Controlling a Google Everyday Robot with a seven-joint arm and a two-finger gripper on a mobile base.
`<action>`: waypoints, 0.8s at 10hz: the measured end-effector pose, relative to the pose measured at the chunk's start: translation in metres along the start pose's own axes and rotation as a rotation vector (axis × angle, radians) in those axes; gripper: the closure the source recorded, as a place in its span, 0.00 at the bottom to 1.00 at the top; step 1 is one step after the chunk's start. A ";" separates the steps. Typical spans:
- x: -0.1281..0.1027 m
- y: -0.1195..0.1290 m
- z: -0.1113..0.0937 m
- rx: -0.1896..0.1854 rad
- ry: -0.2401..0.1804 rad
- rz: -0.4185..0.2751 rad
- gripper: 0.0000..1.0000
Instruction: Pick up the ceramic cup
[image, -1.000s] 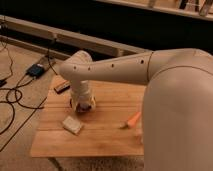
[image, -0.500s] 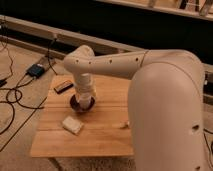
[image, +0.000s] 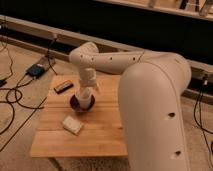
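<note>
Camera view: the gripper (image: 87, 85) hangs directly over the cup (image: 84, 97) at the bowl (image: 74, 104) on the bench (image: 100, 132), likely for a top-down grasp; it grips nothing yet.

Wooden table (image: 100, 136) on beige carpet (image: 20, 150), dark wall (image: 125, 25) behind.

Dim warm light; pincer (image: 86, 86) hangs over the lit table (image: 102, 127).

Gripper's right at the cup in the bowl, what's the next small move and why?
Probably a small shift to line the open fingers up with the cup, then down to grasp it. The gripper sits at the top of the ceramic cup, which stands in the dark bowl; lining up first should let the fingers close on the cup.
</note>
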 end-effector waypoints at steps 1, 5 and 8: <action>-0.006 -0.002 0.006 0.000 0.003 0.002 0.35; -0.023 -0.004 0.035 -0.007 0.032 0.013 0.35; -0.024 -0.006 0.054 -0.013 0.063 0.011 0.48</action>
